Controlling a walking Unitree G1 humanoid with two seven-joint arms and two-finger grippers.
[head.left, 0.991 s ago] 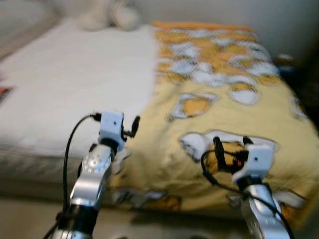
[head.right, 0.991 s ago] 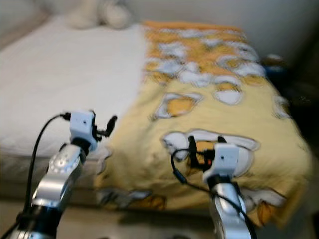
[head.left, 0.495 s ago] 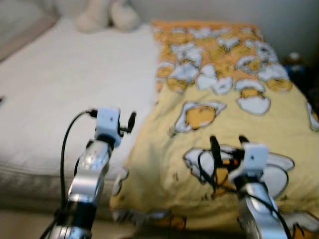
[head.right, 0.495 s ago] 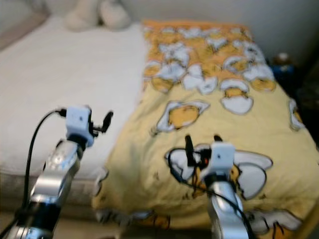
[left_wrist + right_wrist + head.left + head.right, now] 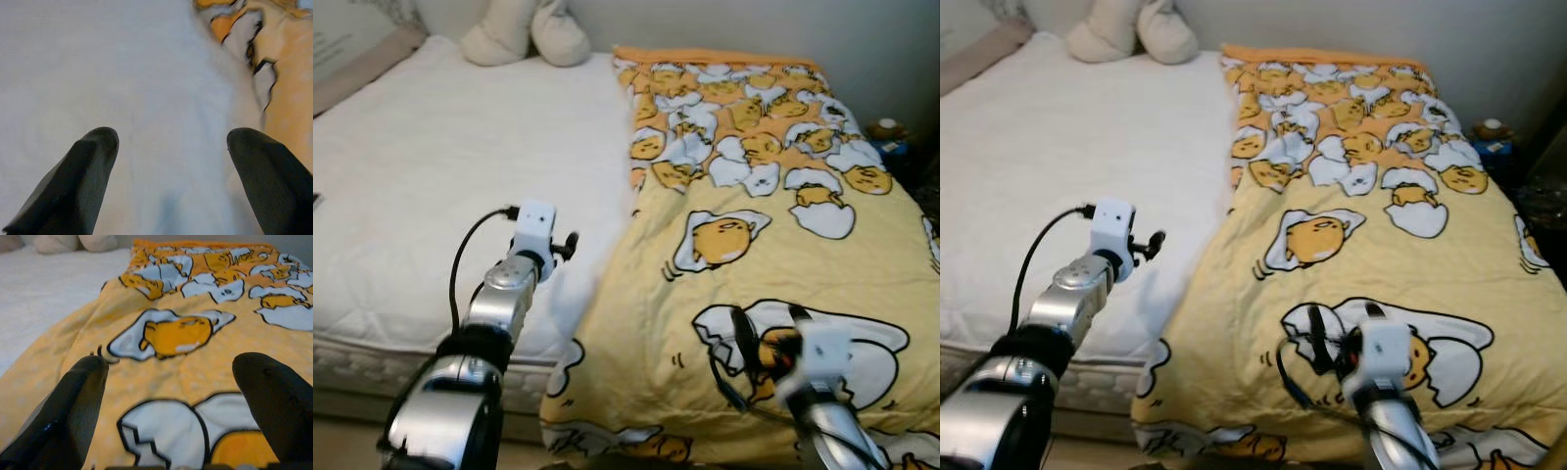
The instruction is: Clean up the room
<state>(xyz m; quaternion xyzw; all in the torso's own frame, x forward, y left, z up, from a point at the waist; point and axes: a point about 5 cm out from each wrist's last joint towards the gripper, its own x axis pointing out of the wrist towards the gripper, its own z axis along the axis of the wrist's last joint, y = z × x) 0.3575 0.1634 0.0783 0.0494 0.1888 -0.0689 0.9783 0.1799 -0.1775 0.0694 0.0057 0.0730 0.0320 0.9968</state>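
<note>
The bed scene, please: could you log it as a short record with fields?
bed: white sheet bare on robot's left half
blanket: yellow egg-print blanket on right half, hanging over the foot edge
plush: cream plush at the head of the bed
left gripper: open, over the sheet beside the blanket's edge
right gripper: open, over the blanket near the foot

One bed with white mattress (image 5: 440, 176), one yellow egg-print blanket (image 5: 773, 245), one cream plush toy (image 5: 524, 34) at the head, two grippers, left (image 5: 166, 183) and right (image 5: 171, 406), one small object (image 5: 1492, 129) beside the bed.
</note>
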